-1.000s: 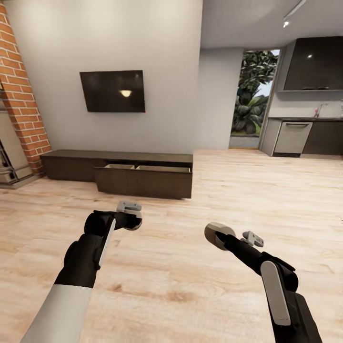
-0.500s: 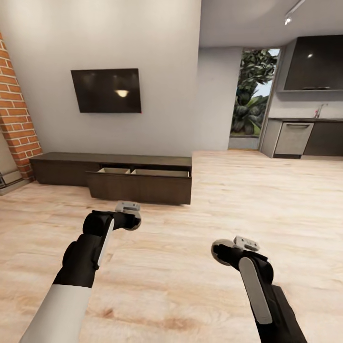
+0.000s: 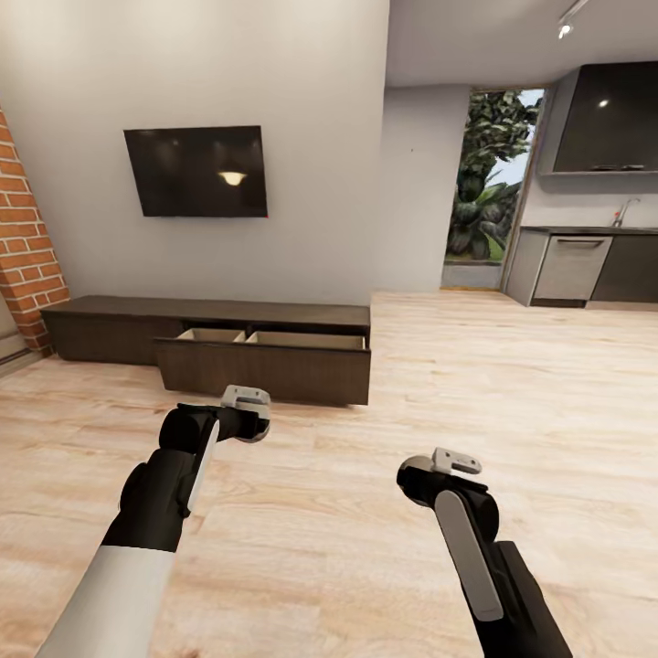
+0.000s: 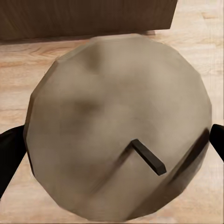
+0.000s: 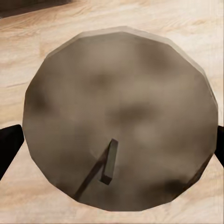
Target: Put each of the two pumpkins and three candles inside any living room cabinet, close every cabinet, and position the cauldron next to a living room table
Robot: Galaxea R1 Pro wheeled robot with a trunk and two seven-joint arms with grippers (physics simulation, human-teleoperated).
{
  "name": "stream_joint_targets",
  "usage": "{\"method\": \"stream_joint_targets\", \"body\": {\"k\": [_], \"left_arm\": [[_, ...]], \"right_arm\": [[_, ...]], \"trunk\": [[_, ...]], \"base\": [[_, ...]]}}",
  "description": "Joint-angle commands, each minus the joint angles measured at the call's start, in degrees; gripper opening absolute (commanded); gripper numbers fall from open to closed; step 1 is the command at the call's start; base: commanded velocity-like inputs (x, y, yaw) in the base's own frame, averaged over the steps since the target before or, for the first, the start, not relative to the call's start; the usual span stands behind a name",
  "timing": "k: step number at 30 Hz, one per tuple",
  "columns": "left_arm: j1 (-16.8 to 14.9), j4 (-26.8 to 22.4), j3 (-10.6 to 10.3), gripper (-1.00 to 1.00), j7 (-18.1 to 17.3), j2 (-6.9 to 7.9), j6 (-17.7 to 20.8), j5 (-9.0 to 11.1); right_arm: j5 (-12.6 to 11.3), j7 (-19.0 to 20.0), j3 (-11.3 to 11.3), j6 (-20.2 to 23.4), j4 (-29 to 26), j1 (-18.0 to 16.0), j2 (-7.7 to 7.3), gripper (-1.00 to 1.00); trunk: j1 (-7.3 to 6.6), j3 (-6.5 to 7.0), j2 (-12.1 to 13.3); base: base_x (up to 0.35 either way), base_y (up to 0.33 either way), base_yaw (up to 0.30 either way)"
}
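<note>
The left gripper (image 3: 249, 413) is clenched around a round, beige-grey candle (image 4: 116, 126) with a short dark wick, seen end-on in the left wrist view with black fingertips (image 4: 10, 149) at either edge. The right gripper (image 3: 422, 473) grasps a second round, brownish-grey candle (image 5: 121, 116) of the same kind, its dark wick leaning to one side. Both grippers hang over the light wood plank floor (image 3: 512, 384) of the living room. Just beyond the left gripper stands the long, low dark-brown wooden cabinet (image 3: 110, 324) against the far pale wall; its right-hand wide front (image 3: 265, 370) is pulled out, showing a pale beige interior split into two compartments. Above it a black TV (image 3: 196, 171) is mounted on the wall, and a red brick column (image 3: 27, 247) rises at the far left. Far right, a doorway (image 3: 489, 187) shows green plants, beside dark kitchen cupboards (image 3: 603, 119).
</note>
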Motion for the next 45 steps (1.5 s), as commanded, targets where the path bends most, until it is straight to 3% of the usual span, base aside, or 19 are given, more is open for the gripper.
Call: {"method": "stream_joint_targets", "body": {"k": [1, 10, 12, 16, 19, 22, 30, 38, 45], "left_arm": [[0.0, -0.1, 0.0, -1.0, -0.5, -0.01, 0.2, -0.6], [-0.1, 0.0, 0.0, -1.0, -0.6, -0.01, 0.2, -0.6], [-0.1, 0.7, 0.0, -1.0, -0.6, 0.0, 0.2, -0.6], [-0.1, 6.8, 0.0, -1.0, -0.7, 0.01, 0.2, -0.5], [-0.1, 8.9, -0.2, -1.0, -0.7, 0.01, 0.2, -0.5], [-0.1, 9.5, -0.3, -1.0, -0.8, 0.01, 0.2, -0.4], [-0.1, 10.3, -0.4, -1.0, -5.0, 0.01, 0.2, -0.5], [-0.1, 10.7, -0.2, -1.0, -5.5, 0.01, 0.2, -0.6], [-0.1, 16.4, -0.1, -1.0, -5.5, 0.01, 0.2, -0.6]], "right_arm": [[-0.4, -0.6, 0.1, 0.1, -0.1, -0.1, -0.01, -1.0], [-0.7, -0.3, 0.3, 0.1, 0.0, -0.1, -0.02, -1.0], [-1.5, -0.3, 0.3, 0.1, 0.0, -0.1, -0.04, -1.0], [-5.3, -0.3, 0.1, 0.1, 0.0, -0.1, -0.34, -1.0], [-6.4, -0.3, 0.1, 0.1, 0.0, -0.1, -0.46, -1.0], [-6.7, -0.3, 0.0, 0.1, 0.0, -0.1, -0.52, -1.0], [-6.9, -0.3, 0.0, 0.1, 0.1, -0.1, -0.51, -1.0], [-6.9, -0.3, 0.1, 0.1, 0.1, -0.1, -0.47, -1.0], [-6.9, -0.3, 0.2, 0.1, 0.1, -0.1, -0.47, -1.0]], "trunk": [[0.02, -0.06, 0.0], [0.02, -0.06, 0.0], [0.02, -0.06, 0.0], [0.02, -0.06, 0.0], [0.02, -0.06, 0.0], [0.02, -0.06, 0.0], [0.02, -0.06, 0.0], [0.02, -0.06, 0.0], [0.02, -0.06, 0.0]], "base": [[0.336, 0.0, 0.0], [0.327, 0.104, 0.0], [0.318, 0.165, 0.0], [0.306, 0.187, 0.0], [0.299, 0.198, 0.0], [0.297, 0.201, 0.0], [0.297, 0.197, 0.0], [0.303, 0.165, 0.0], [0.304, 0.158, 0.0]]}}
